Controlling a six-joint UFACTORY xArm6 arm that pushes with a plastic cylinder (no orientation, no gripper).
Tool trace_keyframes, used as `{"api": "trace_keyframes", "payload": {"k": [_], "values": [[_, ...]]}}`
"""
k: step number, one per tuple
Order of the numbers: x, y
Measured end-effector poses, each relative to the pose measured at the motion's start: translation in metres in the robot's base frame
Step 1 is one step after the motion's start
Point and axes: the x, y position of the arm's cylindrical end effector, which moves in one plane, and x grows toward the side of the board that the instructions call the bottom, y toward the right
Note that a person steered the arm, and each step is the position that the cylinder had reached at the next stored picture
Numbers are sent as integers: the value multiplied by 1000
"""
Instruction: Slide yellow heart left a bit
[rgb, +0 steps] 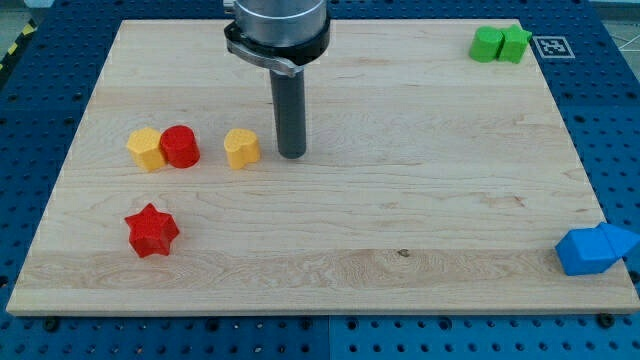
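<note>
The board (400, 200) fills most of the view, a pale wooden slab on a blue pegged table (20, 140). Above it the arm (277, 30) comes down from the far edge, ending in a dark rod. There is no pincer on this rig, so there is nothing to be wide, narrow or holding; my tip (292, 154) rests on the wood just right of the yellow heart (242, 148), with a thin gap between them as far as I can tell.

At the near right corner sit two blue blocks (594, 248), touching, partly over the board's edge. At the far right corner two green blocks (502, 43) also touch. On the near left lies a red star (152, 230), well apart from the rest.

The heart lies left of centre. Just to its left stands a red cylinder (181, 146), which touches a yellow block (146, 149) further left.

The risk, as I judge it, is overshoot: the heart is near the cylinder, so a push that runs long would drive it into that pair and shift them too. An off-centre contact on the heart's curved side could also spin it or let it slip toward the near or far side.
</note>
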Motion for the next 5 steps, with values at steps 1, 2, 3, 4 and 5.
{"api": "trace_keyframes", "payload": {"k": [1,2,3,4,5], "values": [[0,-26],[0,-42],[0,-42],[-9,-43],[-14,-51]]}}
